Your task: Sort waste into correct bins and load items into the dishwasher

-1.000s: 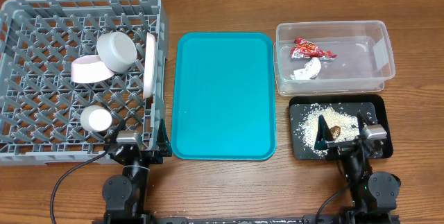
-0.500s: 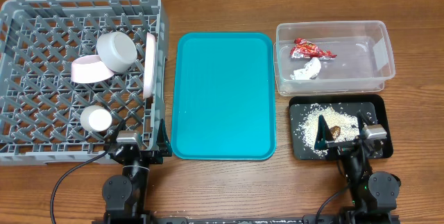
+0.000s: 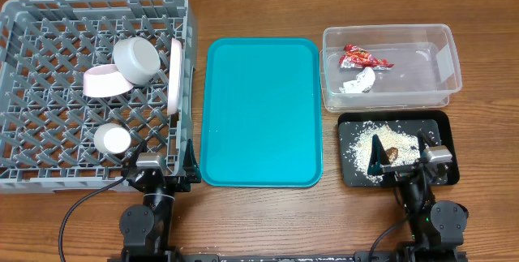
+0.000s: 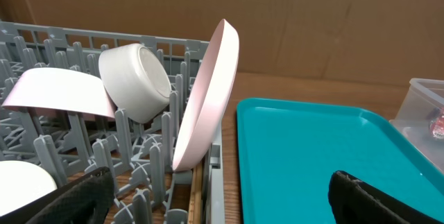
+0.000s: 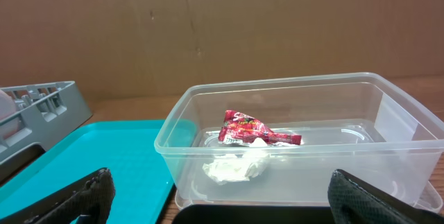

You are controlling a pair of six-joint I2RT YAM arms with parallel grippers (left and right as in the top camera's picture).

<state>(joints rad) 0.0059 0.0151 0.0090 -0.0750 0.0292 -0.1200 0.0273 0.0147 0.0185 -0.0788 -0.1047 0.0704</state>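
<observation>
On the table [image 3: 259, 10], the dish rack [image 3: 97, 1] is seen at 9 o'clock, the teal tray [image 3: 259, 112] at the centre with nothing on it, the clear tub [image 3: 388, 28] at 2 o'clock and the black tray [image 3: 442, 120] at 4 o'clock. The plate [image 3: 175, 75] is stood on edge against the rack's 3 o'clock wall, beside the white bowl [image 3: 136, 59], pink bowl [image 3: 101, 82] and cup [image 3: 112, 139]. The wrapper [image 3: 365, 56] and foil [image 3: 357, 82] are held in the tub, the rice [image 3: 357, 150] and brown lump [image 3: 392, 152] in the black tray. No chopsticks can be made out.

The sorting is judged nearly complete, so a check for the chopsticks is advised. The left end effector [image 3: 165, 165] and right end effector [image 3: 401, 158] are spread wide and hold nothing. Any lift is best taken over the teal tray, away from the leaning plate and the black tray's 6 o'clock rim.
</observation>
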